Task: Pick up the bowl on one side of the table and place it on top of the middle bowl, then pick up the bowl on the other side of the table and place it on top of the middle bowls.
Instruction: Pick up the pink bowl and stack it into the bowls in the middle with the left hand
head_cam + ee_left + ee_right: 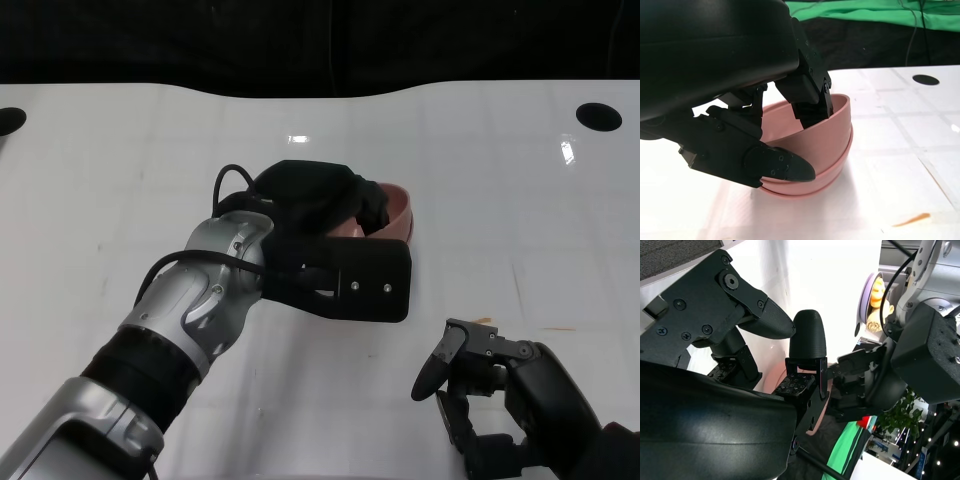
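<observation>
Table: white, bears stack.
Left hand: over stack, fingers opening at top bowl's rim, apparently seating it.
Pink bowls: nested, table centre.
Right hand: nearer robot than stack, fingers closed, empty.

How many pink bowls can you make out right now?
2 at least, nested at the table's middle: the top bowl, tilted under the left hand, and a lower bowl under it. More may be hidden in the stack.
</observation>
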`<action>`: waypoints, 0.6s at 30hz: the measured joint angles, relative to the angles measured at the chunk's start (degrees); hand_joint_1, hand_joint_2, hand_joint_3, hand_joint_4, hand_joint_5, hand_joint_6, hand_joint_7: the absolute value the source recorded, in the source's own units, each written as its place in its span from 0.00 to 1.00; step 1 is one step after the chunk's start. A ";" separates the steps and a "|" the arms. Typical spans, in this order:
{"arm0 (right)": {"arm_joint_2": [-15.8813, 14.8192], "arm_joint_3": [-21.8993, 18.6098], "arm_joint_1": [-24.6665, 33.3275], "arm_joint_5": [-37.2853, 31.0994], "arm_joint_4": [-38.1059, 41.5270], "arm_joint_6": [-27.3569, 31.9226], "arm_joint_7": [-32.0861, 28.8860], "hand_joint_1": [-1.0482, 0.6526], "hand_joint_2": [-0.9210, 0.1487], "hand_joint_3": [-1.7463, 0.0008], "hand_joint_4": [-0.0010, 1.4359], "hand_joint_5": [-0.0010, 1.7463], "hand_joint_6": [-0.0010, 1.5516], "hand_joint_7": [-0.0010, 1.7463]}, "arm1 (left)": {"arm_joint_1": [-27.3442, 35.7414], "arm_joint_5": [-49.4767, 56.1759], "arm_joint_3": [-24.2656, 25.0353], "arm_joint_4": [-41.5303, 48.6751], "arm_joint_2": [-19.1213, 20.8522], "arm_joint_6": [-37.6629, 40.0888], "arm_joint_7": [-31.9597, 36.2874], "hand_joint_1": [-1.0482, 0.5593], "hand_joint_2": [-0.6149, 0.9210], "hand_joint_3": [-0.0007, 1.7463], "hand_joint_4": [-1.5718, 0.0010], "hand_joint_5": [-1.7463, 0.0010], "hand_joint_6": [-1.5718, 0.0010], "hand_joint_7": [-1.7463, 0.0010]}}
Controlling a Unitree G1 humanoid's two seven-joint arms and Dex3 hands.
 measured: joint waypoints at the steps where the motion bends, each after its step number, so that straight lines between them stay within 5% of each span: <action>1: 0.00 0.00 0.00 0.02 0.00 0.00 0.00 0.52 0.49 0.21 0.61 1.00 0.51 0.82 | -0.12 -0.14 -0.08 0.55 0.00 -0.37 -0.13 0.39 1.00 0.18 0.63 0.35 0.57 0.84; 2: 0.00 -0.01 0.01 0.04 0.00 0.00 0.01 0.52 0.49 0.21 0.61 1.00 0.51 0.82 | -0.16 -0.15 -0.20 0.80 0.02 -0.47 -0.29 0.38 1.00 0.18 0.69 0.51 0.60 0.90; 4: 0.00 0.00 0.01 0.07 -0.01 0.00 0.01 0.52 0.48 0.21 0.61 1.00 0.51 0.82 | -0.23 -0.12 -0.48 1.05 0.10 -0.62 -0.64 0.37 1.00 0.18 0.71 0.64 0.62 0.94; 6: 0.00 0.00 0.01 0.08 -0.02 0.00 0.01 0.52 0.48 0.21 0.61 1.00 0.51 0.82 | -0.26 -0.11 -0.67 1.08 0.19 -0.67 -0.82 0.37 1.00 0.18 0.72 0.67 0.62 0.95; 11: 0.01 -0.01 0.02 0.24 -0.08 0.04 0.03 0.52 0.48 0.22 0.62 1.00 0.51 0.82 | -0.48 1.53 -1.99 0.97 1.00 -0.63 -0.98 0.28 1.00 0.18 0.95 0.79 0.80 1.00; 18: 0.02 0.00 0.00 0.27 -0.11 0.07 0.12 0.52 0.48 0.22 0.62 1.00 0.52 0.82 | -0.33 4.16 -2.50 -0.61 2.28 -0.34 -0.20 0.23 1.00 0.20 1.00 0.90 0.88 0.99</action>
